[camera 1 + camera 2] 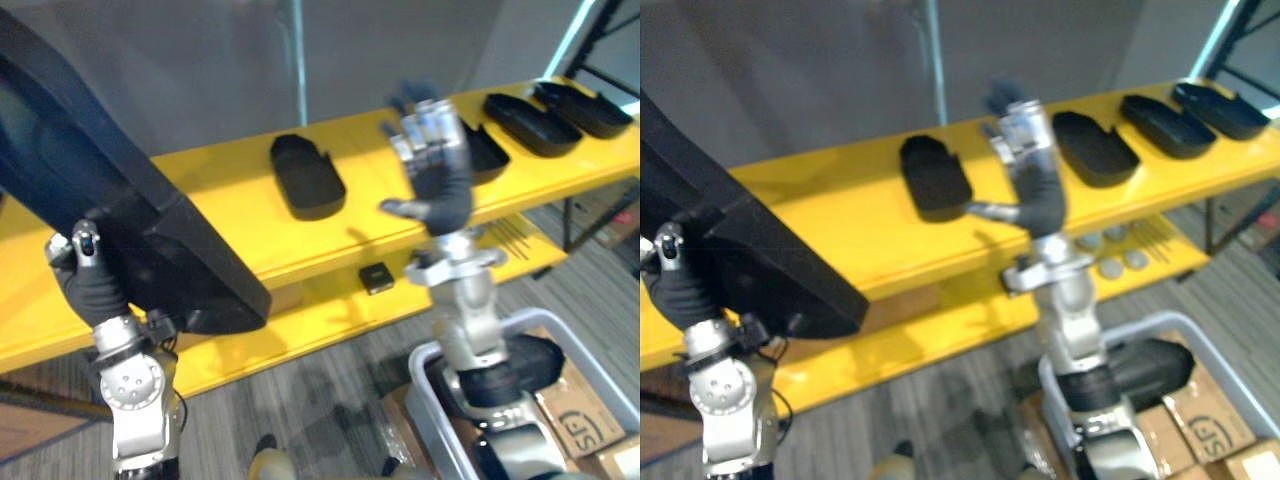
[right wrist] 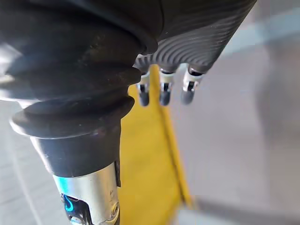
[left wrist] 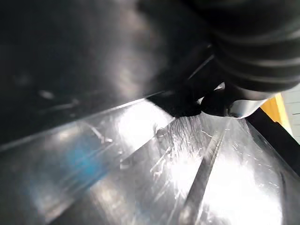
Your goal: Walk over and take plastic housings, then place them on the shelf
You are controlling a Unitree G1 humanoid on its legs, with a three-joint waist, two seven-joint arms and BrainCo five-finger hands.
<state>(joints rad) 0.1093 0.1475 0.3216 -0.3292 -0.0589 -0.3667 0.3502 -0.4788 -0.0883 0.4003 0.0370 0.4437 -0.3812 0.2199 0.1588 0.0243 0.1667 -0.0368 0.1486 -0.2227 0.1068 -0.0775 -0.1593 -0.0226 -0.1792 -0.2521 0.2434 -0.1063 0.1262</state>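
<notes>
A large black plastic housing (image 1: pixel 110 190) hangs tilted in the air at the left, above the yellow shelf (image 1: pixel 230 190). My left hand (image 1: pixel 88 280) grips its lower end, with the thumb (image 1: pixel 85 244) hooked over the edge. The housing's glossy surface (image 3: pixel 140 164) shows very close in the left wrist view. Several smaller black housings lie on the shelf top: one in the middle (image 1: pixel 306 176) and others to the right (image 1: pixel 532 122). My right hand (image 1: pixel 438 170) is raised over the shelf front with straight fingers (image 2: pixel 163 96) and holds nothing.
A lower yellow shelf board (image 1: pixel 330 310) carries a small black block (image 1: pixel 376 277) and round grey discs (image 1: pixel 1120 262). A grey bin (image 1: pixel 600 385) and cardboard boxes (image 1: pixel 575 425) stand on the floor at lower right. A grey wall is behind the shelf.
</notes>
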